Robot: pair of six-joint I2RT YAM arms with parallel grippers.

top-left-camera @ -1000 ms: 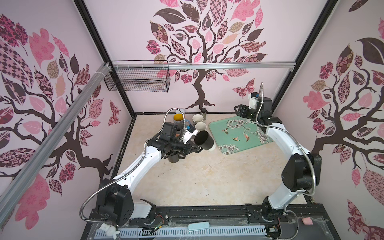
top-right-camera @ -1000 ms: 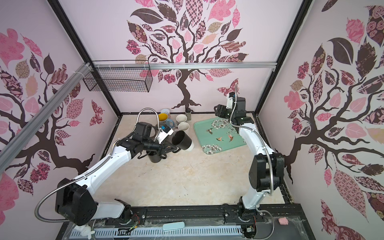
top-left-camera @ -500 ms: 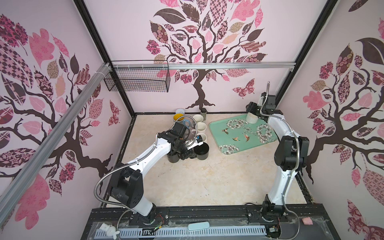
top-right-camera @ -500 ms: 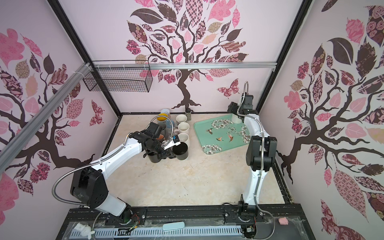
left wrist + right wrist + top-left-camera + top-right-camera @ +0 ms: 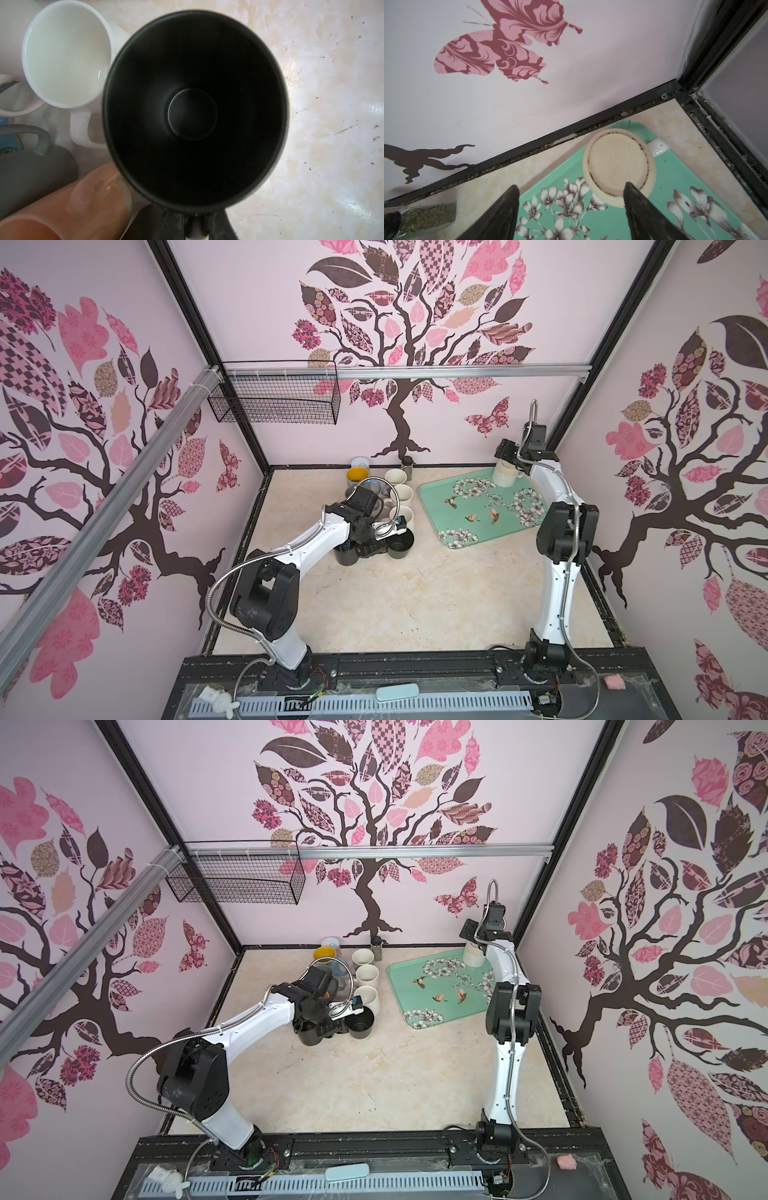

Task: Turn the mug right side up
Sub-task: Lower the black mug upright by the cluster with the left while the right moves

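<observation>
A cream mug [image 5: 618, 166] stands upside down, base up, in the far corner of the green floral tray [image 5: 675, 182]; both top views show it [image 5: 504, 473] [image 5: 473, 957]. My right gripper [image 5: 571, 186] hovers open just above and beside it, one fingertip [image 5: 629, 187] over its edge, and holds nothing. At the left, my left gripper [image 5: 196, 220] is shut on the handle of a black mug [image 5: 193, 116]. That mug stands mouth up at table level [image 5: 400, 545] beside the cups.
Several white cups [image 5: 402, 494] and a yellow-lined mug [image 5: 357, 476] cluster behind the black mug. Another black cup [image 5: 347, 556] stands to its left. A spice jar [image 5: 407, 464] is at the back wall. A wire basket [image 5: 274, 398] hangs at the upper left.
My left arm brought the tilted black mug down to stand mouth up by the cups. My right gripper swung toward the back right corner over the cream mug and opened wider.
</observation>
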